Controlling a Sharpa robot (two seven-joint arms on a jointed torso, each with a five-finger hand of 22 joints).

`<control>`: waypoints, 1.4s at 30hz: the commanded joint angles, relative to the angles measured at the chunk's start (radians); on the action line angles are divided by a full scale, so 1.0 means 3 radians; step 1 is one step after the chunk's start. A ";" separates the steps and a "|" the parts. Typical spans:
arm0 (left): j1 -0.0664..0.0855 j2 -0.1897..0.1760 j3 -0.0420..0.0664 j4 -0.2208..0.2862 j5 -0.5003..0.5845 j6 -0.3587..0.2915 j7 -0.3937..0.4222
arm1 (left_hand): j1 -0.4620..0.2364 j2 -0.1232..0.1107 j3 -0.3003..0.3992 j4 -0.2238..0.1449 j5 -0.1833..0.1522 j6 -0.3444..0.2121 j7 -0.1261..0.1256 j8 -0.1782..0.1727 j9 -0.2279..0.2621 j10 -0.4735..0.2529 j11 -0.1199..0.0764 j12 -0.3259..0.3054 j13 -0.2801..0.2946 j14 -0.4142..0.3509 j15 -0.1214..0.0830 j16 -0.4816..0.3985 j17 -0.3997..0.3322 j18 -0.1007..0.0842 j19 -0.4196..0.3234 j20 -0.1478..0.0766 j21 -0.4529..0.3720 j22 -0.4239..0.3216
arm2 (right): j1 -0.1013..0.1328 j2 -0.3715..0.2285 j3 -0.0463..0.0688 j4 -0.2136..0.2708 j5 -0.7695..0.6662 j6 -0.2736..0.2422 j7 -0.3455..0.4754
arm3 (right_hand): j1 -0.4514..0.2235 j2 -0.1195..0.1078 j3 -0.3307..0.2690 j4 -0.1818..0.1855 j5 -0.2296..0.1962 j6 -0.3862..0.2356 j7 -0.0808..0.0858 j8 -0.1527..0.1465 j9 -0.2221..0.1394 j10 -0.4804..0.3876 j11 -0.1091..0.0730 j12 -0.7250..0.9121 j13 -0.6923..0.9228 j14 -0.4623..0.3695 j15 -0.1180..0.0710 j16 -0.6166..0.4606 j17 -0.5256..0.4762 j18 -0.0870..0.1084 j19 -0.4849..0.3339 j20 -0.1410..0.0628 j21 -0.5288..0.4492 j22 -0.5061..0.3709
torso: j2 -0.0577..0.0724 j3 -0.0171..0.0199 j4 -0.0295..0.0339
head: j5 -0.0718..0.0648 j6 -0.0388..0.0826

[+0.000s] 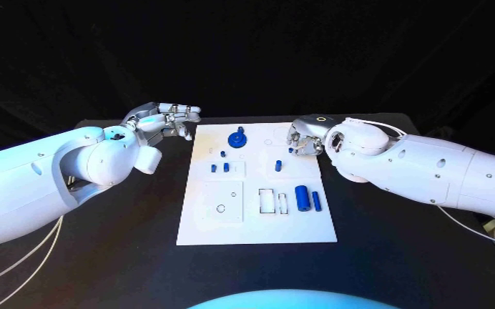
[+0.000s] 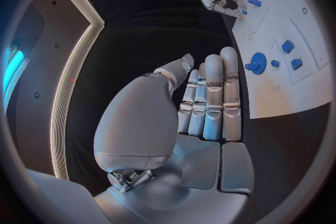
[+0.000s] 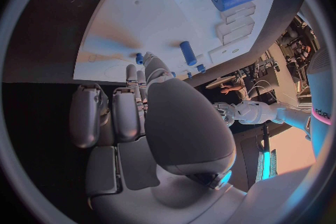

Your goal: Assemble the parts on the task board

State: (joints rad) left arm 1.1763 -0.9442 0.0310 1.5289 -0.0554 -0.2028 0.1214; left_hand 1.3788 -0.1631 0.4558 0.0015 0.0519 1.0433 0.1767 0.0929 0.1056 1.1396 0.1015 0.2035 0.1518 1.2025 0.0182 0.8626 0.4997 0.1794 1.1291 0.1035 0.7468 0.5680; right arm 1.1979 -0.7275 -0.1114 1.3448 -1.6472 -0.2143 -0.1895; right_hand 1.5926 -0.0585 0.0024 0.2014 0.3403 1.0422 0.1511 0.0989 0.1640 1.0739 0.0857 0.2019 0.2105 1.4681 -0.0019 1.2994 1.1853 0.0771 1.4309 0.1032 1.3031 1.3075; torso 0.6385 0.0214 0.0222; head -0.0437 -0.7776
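Black table (image 1: pixel 124 252) carries the white board (image 1: pixel 258 212) at its middle. On the board: blue wheel (image 1: pixel 238 139) near the far edge, small blue pegs (image 1: pixel 219 168) just nearer than it, big blue cylinder (image 1: pixel 302 197) toward the near right corner. Left hand (image 1: pixel 168 119) hovers off the board's far left corner, fingers straight, holding nothing. Right hand (image 1: pixel 305 139) at the board's far right edge, fingers bent, nothing held.

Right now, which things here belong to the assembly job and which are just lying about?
Job:
- task board
- blue gear-like part
- large blue cylinder
- small blue pieces
- left hand and right hand, both holding nothing

Lying about:
- black table
- white cables
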 commanded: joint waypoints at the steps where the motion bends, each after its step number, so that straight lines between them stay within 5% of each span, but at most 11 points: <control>1: 0.0006 -0.0004 0.0003 0.0043 0.0143 0.0079 0.0109 | 0.0007 0.0030 -0.0031 -0.0004 -0.0001 -0.0025 0.0006 0.0019 -0.0005 -0.0024 0.0003 0.0020 0.0004 -0.0025 0.0003 -0.0025 -0.0010 0.0016 -0.0028 -0.0001 -0.0023 -0.0007 | -0.0012 0.0028 -0.0001 -0.0040 -0.0069 0.0071 0.0008 | 0.0007 -0.0021 0.0043 0.0004 0.0023 0.0031 -0.0006 -0.0025 -0.0006 0.0029 0.0001 -0.0023 -0.0019 0.0088 0.0017 0.0013 0.0005 -0.0052 0.0019 0.0006 0.0015 0.0357 | -0.0001 0.0001 0.0002 | 0.0002 -0.0006; 19: 0.0007 -0.0011 0.0003 0.0101 0.0135 0.0107 0.0105 | 0.0024 0.0042 -0.0053 -0.0021 -0.0001 -0.0046 0.0018 0.0023 -0.0015 -0.0057 0.0013 0.0043 0.0007 -0.0053 0.0009 -0.0043 -0.0045 0.0015 -0.0036 0.0002 -0.0058 -0.0031 | -0.0060 0.0138 -0.0001 -0.0225 0.0010 0.0091 0.0075 | 0.0043 -0.0007 0.0373 -0.0003 -0.0036 0.0150 -0.0023 -0.0047 -0.0006 0.0172 -0.0023 -0.0080 -0.0135 0.0094 -0.0005 0.0053 0.0051 -0.0066 0.0053 -0.0005 0.0084 0.0416 | -0.0002 0.0002 -0.0006 | 0.0015 -0.0022; 25: 0.0007 -0.0012 0.0003 0.0104 0.0125 0.0112 0.0098 | 0.0037 0.0047 -0.0056 -0.0031 -0.0001 -0.0054 0.0022 0.0023 -0.0019 -0.0068 0.0015 0.0050 0.0008 -0.0061 0.0011 -0.0048 -0.0056 0.0015 -0.0037 0.0003 -0.0068 -0.0037 | -0.0082 0.0162 -0.0001 -0.0251 0.0020 0.0143 0.0080 | -0.0013 -0.0075 0.0465 -0.0005 -0.0079 0.0175 -0.0025 -0.0061 -0.0005 0.0214 -0.0029 -0.0107 -0.0167 0.0098 -0.0007 0.0069 0.0068 -0.0070 0.0062 -0.0010 0.0104 0.0434 | -0.0001 0.0003 -0.0005 | 0.0014 -0.0027; 42: 0.0012 -0.0022 0.0003 0.0100 0.0081 0.0124 0.0076 | 0.0069 0.0050 -0.0063 -0.0061 -0.0001 -0.0071 0.0030 0.0026 -0.0027 -0.0094 0.0022 0.0066 0.0009 -0.0076 0.0014 -0.0058 -0.0080 0.0015 -0.0038 0.0003 -0.0084 -0.0048 | -0.0103 0.0183 -0.0001 -0.0233 0.0052 0.0175 0.0085 | -0.0050 -0.0111 0.0554 -0.0019 -0.0082 0.0218 -0.0037 -0.0062 0.0002 0.0266 -0.0038 -0.0120 -0.0188 0.0097 -0.0014 0.0074 0.0072 -0.0073 0.0067 -0.0013 0.0115 0.0448 | -0.0003 0.0000 -0.0004 | 0.0023 -0.0046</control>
State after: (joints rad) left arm 1.1781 -0.9515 0.0310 1.5568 -0.0259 -0.1845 0.1373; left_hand 1.3920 -0.1500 0.4368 -0.0122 0.0518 1.0290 0.1840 0.0947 0.0989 1.1180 0.1088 0.2172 0.1531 1.1846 0.0217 0.8503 0.4764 0.1789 1.1219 0.1036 0.7260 0.5547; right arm 1.1767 -0.6756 -0.1057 1.2717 -1.6387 -0.2076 -0.1735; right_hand 1.5765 -0.0821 0.1643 0.1961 0.3209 1.1029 0.1406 0.0834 0.1634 1.1457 0.0747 0.1701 0.1531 1.4681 -0.0019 1.3168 1.2060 0.0669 1.4418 0.0993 1.3329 1.3079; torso 0.6378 0.0214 0.0210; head -0.0364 -0.7909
